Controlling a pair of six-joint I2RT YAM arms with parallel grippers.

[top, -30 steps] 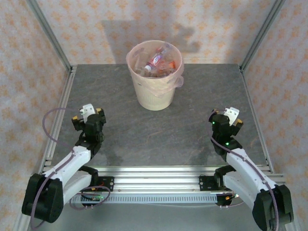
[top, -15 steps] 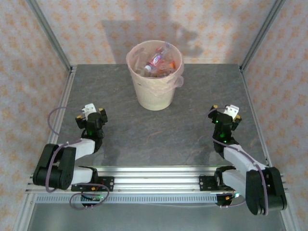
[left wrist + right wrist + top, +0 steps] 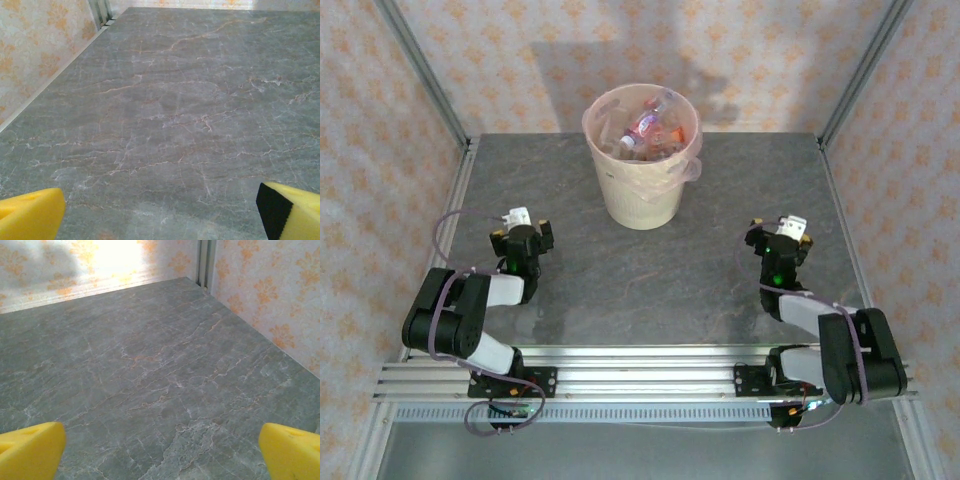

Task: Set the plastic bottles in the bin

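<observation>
Cream-beige bin (image 3: 642, 195) at 12 o'clock on grey marbled surface (image 3: 650, 285), upright, mouth up. Plastic bottles (image 3: 667, 136) heaped inside, jumbled. Red-labelled bottle (image 3: 645, 125) lies tilted, long axis roughly 1-to-7 o'clock. Left gripper (image 3: 523, 232) at 8 o'clock, right gripper (image 3: 780, 240) at 4 o'clock: jaws parted, empty. Judgement: loading looks complete; next move, park arms.

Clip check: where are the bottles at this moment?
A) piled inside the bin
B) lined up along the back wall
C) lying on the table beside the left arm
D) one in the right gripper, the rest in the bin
A: the bottles lie piled inside the bin, and the left gripper and right gripper are both open with nothing between their fingers.
</observation>
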